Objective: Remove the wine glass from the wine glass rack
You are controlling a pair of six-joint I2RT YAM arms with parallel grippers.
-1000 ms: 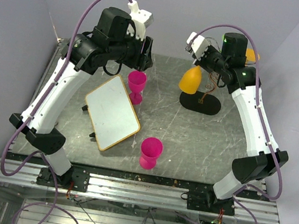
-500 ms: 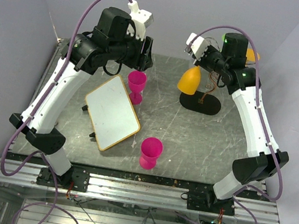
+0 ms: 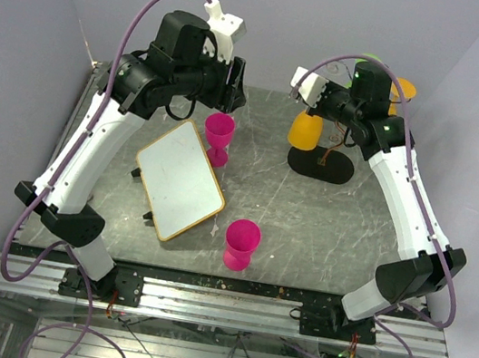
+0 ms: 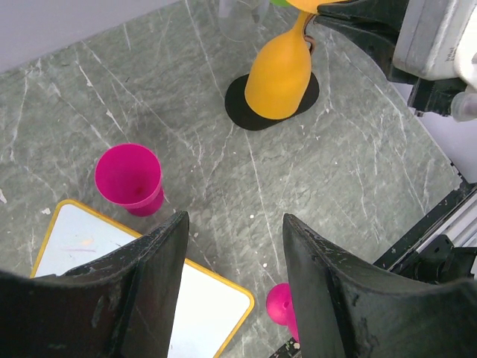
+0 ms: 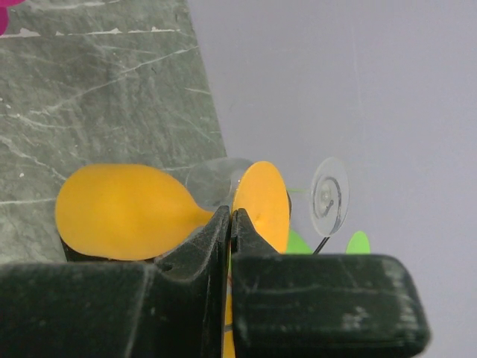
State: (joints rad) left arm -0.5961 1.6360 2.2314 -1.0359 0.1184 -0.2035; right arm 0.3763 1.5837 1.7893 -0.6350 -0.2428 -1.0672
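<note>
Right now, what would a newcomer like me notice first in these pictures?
Probably the orange wine glass, upside down at the far right, its stem pinched in the right hand above the rack's black oval base. Next come the far pink goblet under the open left hand and the near pink goblet by the front edge, beside a white board.

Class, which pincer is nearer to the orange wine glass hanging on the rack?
Right. The right pincer is shut on the stem of the orange wine glass; the left pincer hangs open, well apart, near a pink cup.
</note>
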